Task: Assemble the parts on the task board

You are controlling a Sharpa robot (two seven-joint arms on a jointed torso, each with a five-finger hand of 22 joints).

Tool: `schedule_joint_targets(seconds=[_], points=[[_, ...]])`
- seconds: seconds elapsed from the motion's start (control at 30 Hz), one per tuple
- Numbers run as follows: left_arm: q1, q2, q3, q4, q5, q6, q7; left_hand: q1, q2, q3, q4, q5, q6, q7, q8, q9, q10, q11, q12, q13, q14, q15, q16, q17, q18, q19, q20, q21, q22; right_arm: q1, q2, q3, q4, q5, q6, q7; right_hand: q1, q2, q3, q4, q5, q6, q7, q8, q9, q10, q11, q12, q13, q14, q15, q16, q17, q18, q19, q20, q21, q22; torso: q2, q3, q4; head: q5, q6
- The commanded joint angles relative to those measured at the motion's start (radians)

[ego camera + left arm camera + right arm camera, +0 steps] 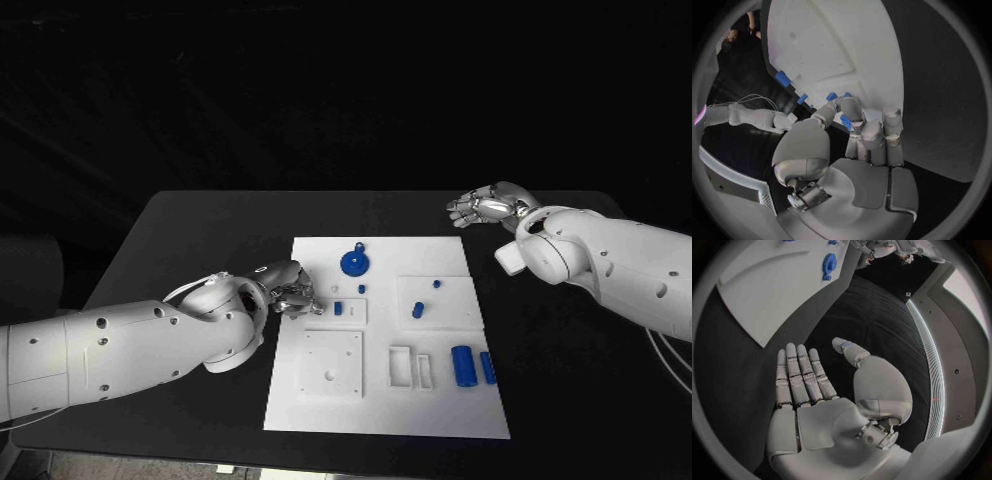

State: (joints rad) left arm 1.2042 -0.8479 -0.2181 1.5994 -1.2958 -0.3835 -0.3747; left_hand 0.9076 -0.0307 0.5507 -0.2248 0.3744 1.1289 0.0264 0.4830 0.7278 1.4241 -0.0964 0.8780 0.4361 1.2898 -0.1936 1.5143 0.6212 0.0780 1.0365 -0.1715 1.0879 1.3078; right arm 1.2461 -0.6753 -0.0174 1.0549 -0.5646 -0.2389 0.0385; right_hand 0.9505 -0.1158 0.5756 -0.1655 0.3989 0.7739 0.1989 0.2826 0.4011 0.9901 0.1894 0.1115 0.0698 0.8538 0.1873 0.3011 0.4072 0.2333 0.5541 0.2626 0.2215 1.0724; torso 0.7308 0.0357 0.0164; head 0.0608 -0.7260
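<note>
The scene is dim, with a black backdrop swallowing all detail behind the table [202,230]. Light falls from above, making the board [387,400] the brightest surface, nearly washed out, with faint shadows beside its raised pieces. The head view is soft and slightly grainy. Both wrist views bend straight edges strongly toward the rim, inside dark frames; soft highlights sit on the metal fingers [801,372].

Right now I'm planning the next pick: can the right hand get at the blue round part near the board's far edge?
Probably yes: the right hand is open above bare table, with nothing between it and the blue round part.
</note>
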Motion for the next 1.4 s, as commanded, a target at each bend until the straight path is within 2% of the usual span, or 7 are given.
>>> schedule_joint_targets(seconds=[0.03,0.27,0.37,0.8,0.93,0.97,1.4], points=[[-0.003,0.002,-0.003,0.001,0.001,0.055,-0.007,0.011,0.02,0.009,-0.01,0.0,0.047,-0.026,0.004,-0.001,-0.001,-0.005,0.006,0.002,0.002,-0.013,0.006,0.001,0.007,0.007,-0.102,0.003,0.016,0.0,0.0,0.0,0.0,0.0,0.011,0.008,-0.008,0.001,-0.003,-0.002,0.006,-0.008,0.021,0.004,-0.001,0.003,0.006,-0.006,-0.001,-0.008,-0.002,0.005,-0.001,0.013,-0.002,0.005,-0.005,0.002,0.0,-0.0004,-0.0001,-0.001,-0.001],[-0.003,0.005,-0.004,0.0,0.003,0.087,-0.01,-0.006,0.005,0.005,0.007,-0.004,0.048,-0.026,0.004,-0.001,-0.002,-0.004,0.009,0.003,0.002,-0.011,0.007,0.0,0.007,0.006,-0.102,0.003,0.015,0.0,0.001,0.0,-0.001,0.0,0.012,0.008,-0.008,0.001,-0.003,-0.002,0.006,-0.008,0.021,0.004,-0.001,0.003,0.006,-0.006,-0.001,-0.008,-0.003,0.005,-0.001,0.013,-0.002,0.005,-0.005,0.002,0.0,0.0,0.0001,-0.001,-0.005],[-0.003,0.004,-0.004,-0.001,0.003,0.094,-0.012,-0.01,-0.003,0.008,0.019,-0.027,0.05,-0.027,0.005,-0.002,-0.002,-0.004,0.011,0.003,0.002,-0.011,0.008,0.0,0.008,0.005,-0.102,0.003,0.014,0.0,0.001,0.0,-0.001,0.0,0.014,0.008,-0.008,0.001,-0.003,-0.002,0.006,-0.008,0.021,0.004,-0.001,0.003,0.006,-0.006,-0.001,-0.008,-0.002,0.005,-0.001,0.013,-0.002,0.005,-0.006,0.002,0.0,0.0001,0.0001,0.0,-0.005],[-0.003,0.007,-0.004,-0.003,0.011,0.11,-0.017,-0.022,0.01,0.008,0.039,-0.034,0.054,-0.028,0.006,-0.002,-0.002,-0.004,0.015,0.005,0.003,-0.011,0.011,0.0,0.008,0.003,-0.101,0.004,0.014,0.0,0.001,0.0,-0.001,0.0,0.015,0.008,-0.008,0.001,-0.003,-0.002,0.006,-0.008,0.021,0.004,-0.002,0.003,0.006,-0.006,-0.001,-0.008,-0.002,0.005,-0.002,0.013,-0.002,0.006,-0.006,0.002,0.0,-0.0001,0.0001,-0.001,-0.004],[-0.003,0.009,-0.004,-0.005,0.012,0.114,-0.018,-0.036,0.019,0.004,0.053,-0.047,0.054,-0.028,0.005,-0.003,-0.003,-0.004,0.018,0.007,0.002,-0.011,0.013,0.001,0.008,0.001,-0.101,0.004,0.015,0.0,0.002,0.0,-0.002,0.0,0.015,0.008,-0.01,0.003,-0.003,0.0,0.007,-0.008,0.021,0.005,-0.002,0.003,0.006,-0.006,-0.001,-0.008,-0.002,0.006,-0.002,0.013,-0.002,0.006,-0.006,0.002,0.0,-0.0006,0.0,-0.001,-0.006],[-0.003,0.01,-0.004,-0.006,0.015,0.114,-0.018,-0.042,0.02,0.002,0.058,-0.063,0.054,-0.028,0.005,-0.004,-0.004,-0.005,0.019,0.007,0.001,-0.011,0.014,0.001,0.008,0.0,-0.102,0.005,0.015,0.0,0.002,0.0,-0.002,0.0,0.015,0.008,-0.011,0.004,-0.003,0.001,0.007,-0.008,0.021,0.005,-0.002,0.003,0.006,-0.006,-0.001,-0.008,-0.002,0.006,-0.002,0.013,-0.002,0.006,-0.006,0.002,0.0,-0.0005,-0.0001,-0.002,-0.006],[-0.002,0.012,-0.004,-0.016,0.021,0.117,-0.024,-0.065,0.005,-0.004,0.078,-0.097,0.053,-0.028,0.004,-0.005,-0.007,-0.005,0.021,0.009,-0.001,-0.012,0.015,0.001,0.01,-0.003,-0.102,0.006,0.015,0.0,0.002,0.0,-0.004,0.0,0.014,0.007,-0.013,0.007,-0.002,0.004,0.009,-0.008,0.021,0.005,-0.003,0.003,0.006,-0.006,-0.001,-0.009,-0.002,0.006,-0.003,0.014,-0.002,0.006,-0.007,0.003,0.0,0.0001,-0.0007,-0.005,-0.005]])
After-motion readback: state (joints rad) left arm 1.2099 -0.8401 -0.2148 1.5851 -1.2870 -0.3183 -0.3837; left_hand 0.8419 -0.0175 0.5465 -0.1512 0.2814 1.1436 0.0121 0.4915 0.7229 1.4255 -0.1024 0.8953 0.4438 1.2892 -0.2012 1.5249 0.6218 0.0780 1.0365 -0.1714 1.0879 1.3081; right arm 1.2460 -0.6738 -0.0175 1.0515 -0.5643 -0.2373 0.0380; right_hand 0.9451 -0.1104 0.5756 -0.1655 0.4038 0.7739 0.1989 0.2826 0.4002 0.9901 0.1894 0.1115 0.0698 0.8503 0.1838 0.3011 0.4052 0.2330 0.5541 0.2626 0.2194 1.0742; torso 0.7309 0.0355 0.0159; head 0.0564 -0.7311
